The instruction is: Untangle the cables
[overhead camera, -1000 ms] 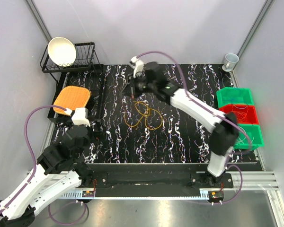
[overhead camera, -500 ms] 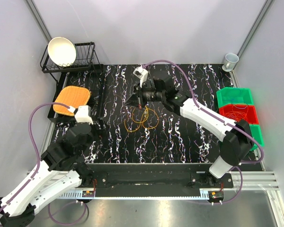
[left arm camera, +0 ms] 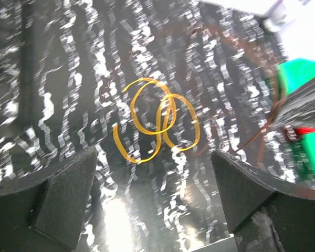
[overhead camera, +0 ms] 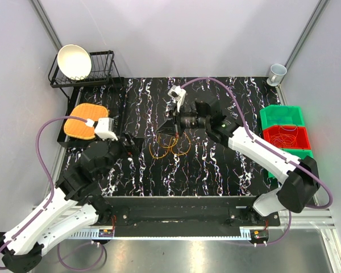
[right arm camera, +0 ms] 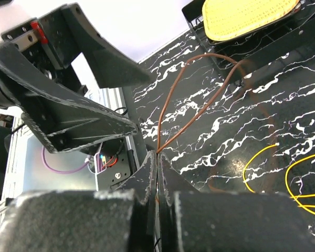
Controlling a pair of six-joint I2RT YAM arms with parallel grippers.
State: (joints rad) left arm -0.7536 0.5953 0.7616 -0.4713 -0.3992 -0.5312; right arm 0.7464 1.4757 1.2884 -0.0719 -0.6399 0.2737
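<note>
Right jaws pinch a brown cable; left jaws wide and empty.
Closed tight, the right jaws grip the thin brown cable (right arm camera: 199,113), which runs out from their tips, bending toward the yellow mat (right arm camera: 247,16). The left jaws gape above yellow cable loops (left arm camera: 157,123) lying flat mid-desk (overhead camera: 216,165).

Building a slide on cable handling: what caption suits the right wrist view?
Right hand shut on a reddish-brown cable over the marbled table, yellow cable loops lying nearby.
</note>
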